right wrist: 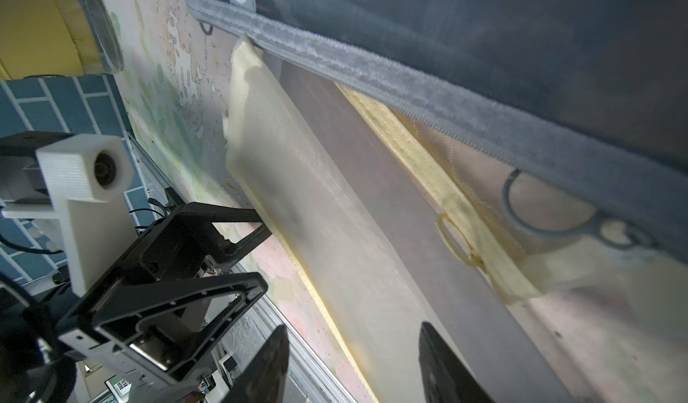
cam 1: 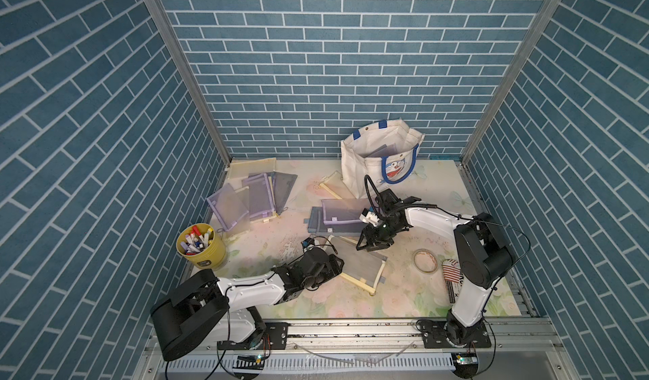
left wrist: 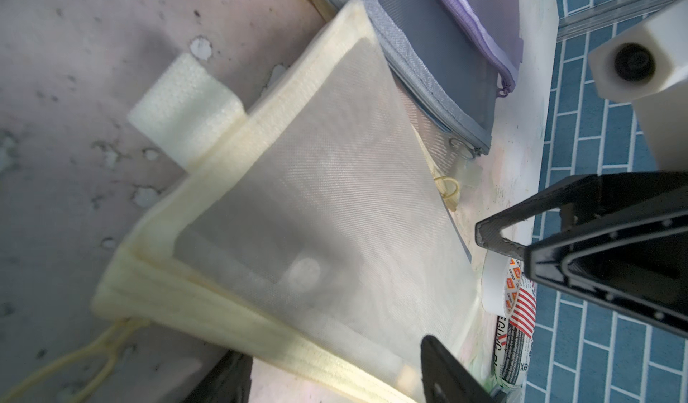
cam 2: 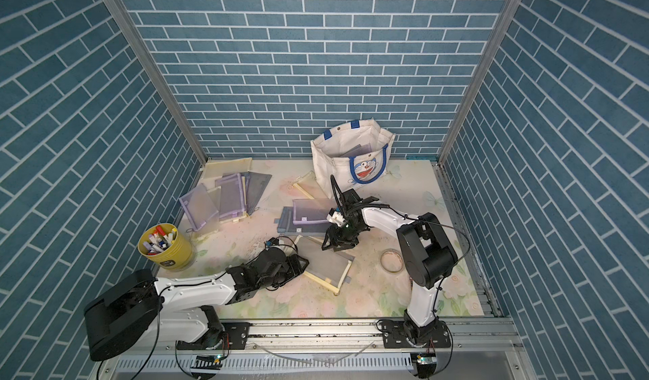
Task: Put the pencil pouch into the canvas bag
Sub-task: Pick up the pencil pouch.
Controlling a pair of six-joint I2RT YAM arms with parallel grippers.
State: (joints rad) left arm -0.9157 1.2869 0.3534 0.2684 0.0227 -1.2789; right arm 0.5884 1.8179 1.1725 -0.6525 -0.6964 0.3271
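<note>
Cream mesh pencil pouch [cam 1: 363,267] flat on the floral tabletop [cam 1: 351,304], front of centre, between the two arms; not in the bag. Runs at its far edge under the rim of a grey zip pouch [left wrist: 428,58].

Left gripper [cam 1: 339,266] low at the pouch edge nearest its own arm, turned on its side. Stands with jaws wide apart, the cream border lying between them in the left wrist view; no firm hold visible.

Right gripper [cam 1: 372,249] down over the far part of the pouch, jaws partly spread astride the mesh. Cannot tell whether pinching the fabric or merely straddling it.

Canvas bag [cam 1: 354,165] upright at the back right, mouth open, a grey-purple pouch [cam 1: 382,151] inside; well apart from the cream pouch.

Yellow cup of markers [cam 1: 202,246] at the left, tape roll [cam 1: 425,260] at the right.
</note>
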